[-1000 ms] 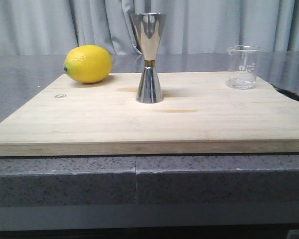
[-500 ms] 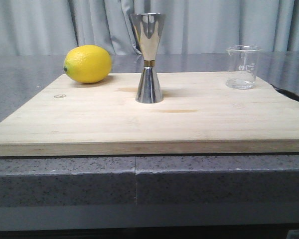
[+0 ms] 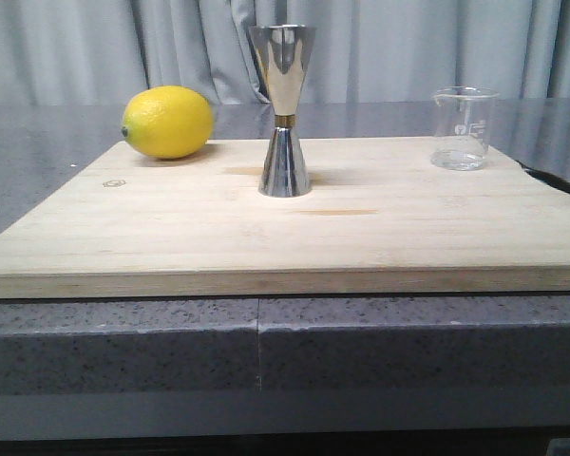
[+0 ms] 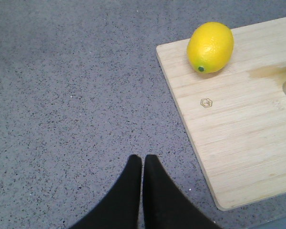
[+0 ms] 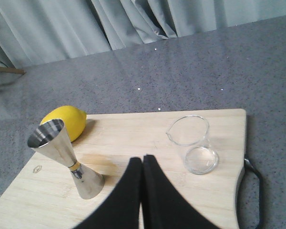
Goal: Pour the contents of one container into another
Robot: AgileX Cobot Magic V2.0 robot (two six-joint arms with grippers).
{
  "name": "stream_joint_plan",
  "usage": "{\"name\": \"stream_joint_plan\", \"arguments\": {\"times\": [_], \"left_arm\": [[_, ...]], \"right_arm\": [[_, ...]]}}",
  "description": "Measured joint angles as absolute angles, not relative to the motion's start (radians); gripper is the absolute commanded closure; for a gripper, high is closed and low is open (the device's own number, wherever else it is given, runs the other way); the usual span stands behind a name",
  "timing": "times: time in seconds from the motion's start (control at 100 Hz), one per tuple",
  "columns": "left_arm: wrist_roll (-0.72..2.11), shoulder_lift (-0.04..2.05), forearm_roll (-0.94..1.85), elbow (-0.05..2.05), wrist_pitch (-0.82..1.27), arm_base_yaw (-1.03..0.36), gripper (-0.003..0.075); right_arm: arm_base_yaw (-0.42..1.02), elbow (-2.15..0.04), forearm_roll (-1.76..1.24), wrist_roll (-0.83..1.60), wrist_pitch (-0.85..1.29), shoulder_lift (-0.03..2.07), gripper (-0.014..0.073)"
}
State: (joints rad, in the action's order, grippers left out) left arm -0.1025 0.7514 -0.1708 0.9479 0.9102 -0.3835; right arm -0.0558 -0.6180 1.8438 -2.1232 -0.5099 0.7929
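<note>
**A:** Starting nearest: what are the arms doing?

**B:** The left gripper (image 4: 142, 160) hangs over the speckled grey countertop (image 4: 66, 86), beside the pale wooden cutting board (image 4: 238, 138), its black fingers pressed together and holding nothing. The right gripper (image 5: 142, 161) is the same, tips meeting and empty, hovering above the board's near part between the two vessels.

**A:** And the things to pour with?

**B:** The shiny steel hourglass-shaped jigger with a brass-coloured band at its waist (image 3: 283, 109) stands upright near the middle of the board, long axis vertical, open cup facing up. Further back on the robot's right, near the board's edge, sits the small clear glass beaker with faint white markings (image 3: 463, 128), also upright.

**A:** Which way does its lip point?

**B:** In the right wrist view the beaker (image 5: 190, 143) has its spout turned toward the jigger (image 5: 66, 160), which suits a tilt that way.

**A:** How will it handle?

**B:** I judge it light, rigid, smooth and breakable, so slippery under hard fingers. I would grip its side wall at mid-height with modest pressure, leaving the lip free. I cannot tell whether it holds liquid.

**A:** Anything else?

**B:** A yellow lemon (image 3: 168, 121) lies at the far left, well apart.
</note>
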Motion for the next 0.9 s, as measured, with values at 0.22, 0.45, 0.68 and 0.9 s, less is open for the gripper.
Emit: {"name": "stream_joint_plan", "arguments": {"times": [0.22,0.45,0.68,0.9], "left_arm": [[-0.089,0.697,-0.113,0.903,0.899,-0.365,0.0741],[0.000,0.434,-0.057,0.634,0.684,-0.193,0.0741],[0.000,0.136,-0.048,0.266,0.392,-0.093,0.0741],[0.005,-0.006,-0.040,0.036,0.243,-0.086,0.0741]], "right_arm": [[-0.056,-0.618,1.844,-2.123,-0.510,0.793,0.0662],[-0.056,-0.618,1.844,-2.125,-0.510,0.793,0.0662],[-0.056,-0.618,1.844,-2.125,-0.510,0.793,0.0662],[-0.056,-0.618,1.844,-2.125,-0.510,0.793,0.0662]]}}
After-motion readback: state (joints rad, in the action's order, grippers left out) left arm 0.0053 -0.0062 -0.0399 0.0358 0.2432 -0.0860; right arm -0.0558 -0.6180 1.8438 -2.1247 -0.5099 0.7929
